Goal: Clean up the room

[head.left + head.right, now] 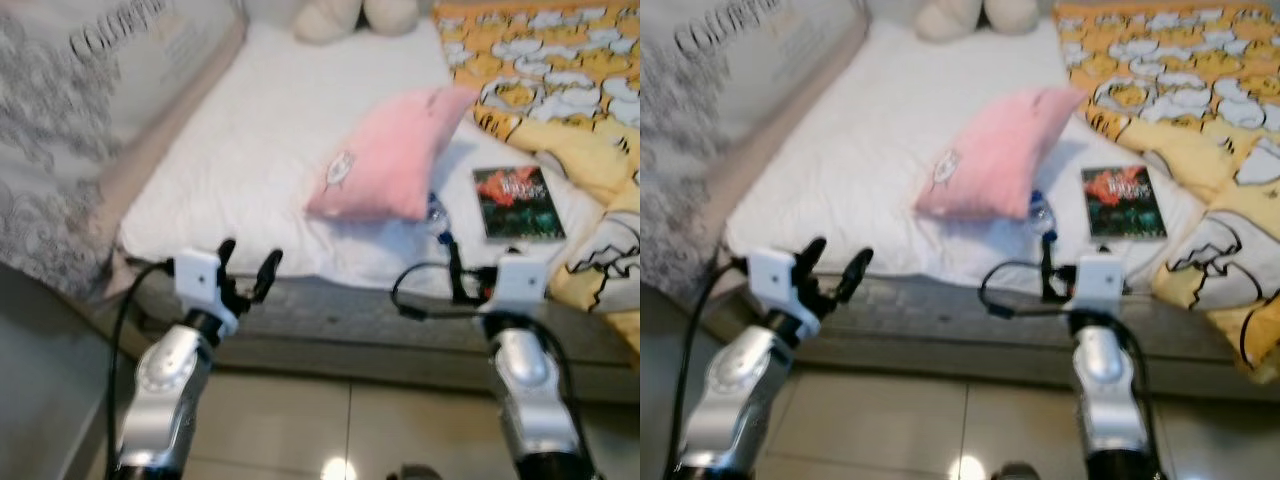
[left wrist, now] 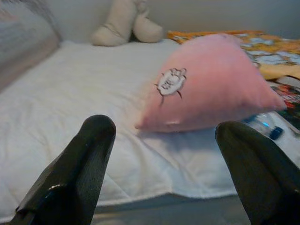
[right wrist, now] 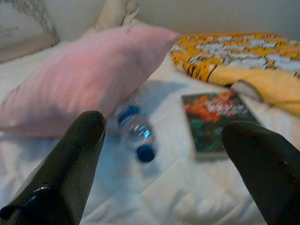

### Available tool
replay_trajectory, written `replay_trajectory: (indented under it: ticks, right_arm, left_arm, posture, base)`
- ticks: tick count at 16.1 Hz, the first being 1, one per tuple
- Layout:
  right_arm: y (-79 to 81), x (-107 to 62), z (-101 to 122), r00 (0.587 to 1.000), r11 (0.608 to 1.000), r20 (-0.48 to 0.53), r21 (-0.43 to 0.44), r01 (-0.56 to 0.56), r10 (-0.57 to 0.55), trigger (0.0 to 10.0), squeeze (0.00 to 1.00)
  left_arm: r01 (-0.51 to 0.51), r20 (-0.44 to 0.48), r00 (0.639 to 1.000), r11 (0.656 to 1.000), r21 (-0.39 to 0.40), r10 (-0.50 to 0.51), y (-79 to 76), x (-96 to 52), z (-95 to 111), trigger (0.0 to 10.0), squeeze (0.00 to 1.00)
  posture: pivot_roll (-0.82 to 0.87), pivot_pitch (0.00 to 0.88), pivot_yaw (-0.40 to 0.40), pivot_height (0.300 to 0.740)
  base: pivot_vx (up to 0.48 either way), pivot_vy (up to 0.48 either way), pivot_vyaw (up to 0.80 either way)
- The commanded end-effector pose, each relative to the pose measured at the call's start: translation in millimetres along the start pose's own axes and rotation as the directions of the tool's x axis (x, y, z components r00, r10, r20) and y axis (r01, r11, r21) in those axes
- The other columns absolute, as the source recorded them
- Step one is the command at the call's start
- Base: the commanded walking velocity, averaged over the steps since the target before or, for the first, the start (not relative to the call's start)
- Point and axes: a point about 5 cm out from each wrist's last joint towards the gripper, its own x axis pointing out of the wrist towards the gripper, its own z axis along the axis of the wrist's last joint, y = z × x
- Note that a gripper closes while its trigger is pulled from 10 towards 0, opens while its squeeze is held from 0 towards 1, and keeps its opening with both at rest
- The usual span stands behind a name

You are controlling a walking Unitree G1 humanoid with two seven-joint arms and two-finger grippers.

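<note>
A pink pillow (image 1: 390, 155) lies on the white bed sheet (image 1: 240, 140). A clear water bottle with a blue cap (image 3: 136, 131) lies on its side, tucked against the pillow's near corner. Right of it a dark book with a red cover picture (image 1: 517, 203) lies flat. My left gripper (image 1: 250, 255) is open at the bed's near edge, short of the pillow. My right gripper (image 3: 164, 124) is also open with nothing between its fingers. It hovers at the mattress edge, facing the bottle and the book.
A yellow patterned blanket (image 1: 560, 70) is bunched over the bed's right side. A cream plush toy (image 1: 340, 15) sits at the far end. A grey patterned cushion (image 1: 60, 120) leans along the left. Tiled floor (image 1: 330, 420) lies below the bed frame (image 1: 350, 310).
</note>
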Motion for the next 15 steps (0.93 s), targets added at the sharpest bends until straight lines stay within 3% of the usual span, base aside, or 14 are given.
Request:
replay_trajectory:
  ticks: [1,7,15]
  right_arm:
    - [12.3,3.4,2,0.999,0.999,-0.005,0.013,-0.040,0.040,10.0,0.00]
    - [19.8,9.8,2,0.996,0.996,-0.017,0.009,-0.088,0.088,10.0,0.00]
    - [25.4,12.7,3,0.994,0.994,-0.008,-0.002,-0.110,0.110,10.0,0.00]
  left_arm:
    - [-0.074,-0.010,0.997,0.997,0.009,0.074,14.3,-2.7,0,10.0,0.00]
    - [-0.156,-0.041,0.987,0.987,-0.023,0.155,17.7,1.7,-6,10.0,0.00]
    - [-0.102,-0.027,0.994,0.995,-0.007,0.102,5.7,11.2,-5,10.0,0.00]
  posture:
    - [-0.19,0.000,0.124,0.740]
    - [-0.19,0.000,0.121,0.740]
    - [-0.20,0.000,0.132,0.740]
  base:
    - [0.000,0.000,0.00]
    - [0.044,0.000,0.00]
    - [0.480,0.000,0.00]
